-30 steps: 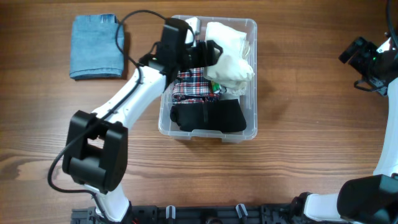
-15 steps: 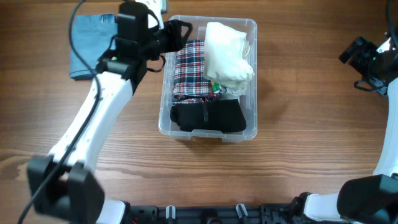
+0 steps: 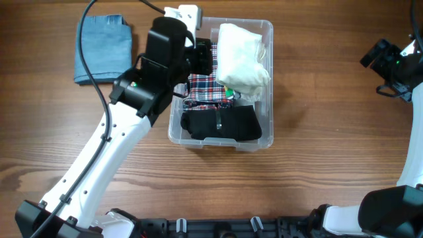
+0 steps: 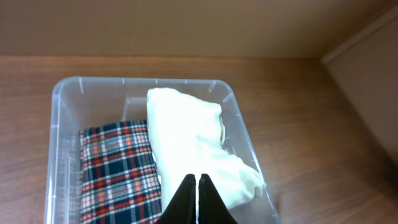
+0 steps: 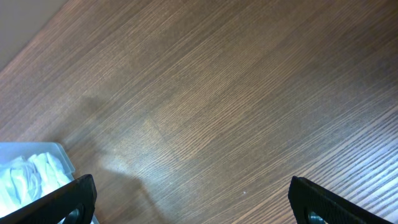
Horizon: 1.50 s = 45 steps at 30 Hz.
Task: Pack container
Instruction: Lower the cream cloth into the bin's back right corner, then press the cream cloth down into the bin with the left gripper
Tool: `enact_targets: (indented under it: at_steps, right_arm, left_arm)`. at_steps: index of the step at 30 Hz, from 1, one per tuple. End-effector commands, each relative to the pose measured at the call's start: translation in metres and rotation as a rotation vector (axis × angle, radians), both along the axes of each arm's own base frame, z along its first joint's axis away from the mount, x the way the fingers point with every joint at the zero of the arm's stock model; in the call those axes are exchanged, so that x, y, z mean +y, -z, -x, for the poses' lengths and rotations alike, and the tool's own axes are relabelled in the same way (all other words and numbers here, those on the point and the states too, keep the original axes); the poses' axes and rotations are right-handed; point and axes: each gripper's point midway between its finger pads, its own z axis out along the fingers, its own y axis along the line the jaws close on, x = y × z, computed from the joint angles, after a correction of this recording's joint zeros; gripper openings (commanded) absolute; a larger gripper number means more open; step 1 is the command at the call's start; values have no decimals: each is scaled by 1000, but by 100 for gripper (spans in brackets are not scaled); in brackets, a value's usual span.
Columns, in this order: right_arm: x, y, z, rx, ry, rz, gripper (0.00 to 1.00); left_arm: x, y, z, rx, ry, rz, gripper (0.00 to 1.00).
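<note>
A clear bin (image 3: pixel 221 145) mid-tabletop (image 3: pixel 317 165) holds plaid cloth (image 3: pixel 203 89), white cloth (image 3: pixel 241 56) and black cloth (image 3: pixel 228 124). The left pincer (image 4: pixel 197 182), closed and empty, hovers above the plaid cloth. The right pincer (image 5: pixel 189 190), spread open, is well apart to the right.

Brown wood-grain table (image 3: pixel 330 172), plain beige wall (image 4: pixel 186 25) behind it, soft even light, faint shadows.

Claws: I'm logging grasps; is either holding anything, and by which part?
Nothing is held: left claw shut, empty, above the large clear plastic rectangular container; right claw open, empty.
</note>
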Motion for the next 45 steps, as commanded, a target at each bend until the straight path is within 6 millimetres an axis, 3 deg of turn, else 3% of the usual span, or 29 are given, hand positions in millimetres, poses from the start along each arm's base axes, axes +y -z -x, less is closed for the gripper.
enact_targets:
  at_steps: [1,3,5,8,10,14,17,26,28,30,33,37,39,42,45]
  right_arm:
    - [-1,-2,-3,-6,8,0,100]
    - [-1,-2,-3,-6,8,1,100]
    - [-1,-2,-3,-6,8,0,100]
    - [-1,-2,-3,-6,8,1,100]
    - [-1,-2,-3,-6,8,1,100]
    - [-1,-2,-3,-6,8,1,100]
    - [-1,-1,-3,-6,8,0,100]
    - [-1,-2,-3,-6,8,1,100]
    - [-1,-2,-3,-6,8,1,100]
    - [-1,-2,-3,-6,8,0,100]
    - [-1,-2,-3,-6,8,1,100]
    - [-1,-1,-3,-6,8,1,100]
    - [-1,-2,-3,-6,8,0,100]
    - [-1,-2,-3,-6,8,1,100]
    - [-1,-2,-3,-6,8,1,100]
  left_arm:
    - [-13,-18,1,-98,21,-53,4]
    - [-27,-19,4,-122,51,-62,4]
    - [-36,-6,-2,-130,20,-115,4]
    - [-54,27,-12,-133,51,-222,4]
    - [-62,71,-25,-85,19,-301,4]
    - [-71,103,-34,-54,27,-325,4]
    - [-73,124,-37,-24,33,-348,4]
    - [-61,218,-30,192,18,-446,4]
    - [-61,227,-28,209,20,-456,4]
    - [-62,227,-28,208,20,-455,4]
    - [-66,205,-34,155,13,-417,4]
    - [-66,129,-44,-9,-33,-331,4]
    - [-65,103,-45,-60,-47,-294,4]
    - [-66,105,-44,-50,-39,-287,4]
    - [-66,129,-39,30,-54,-284,4]
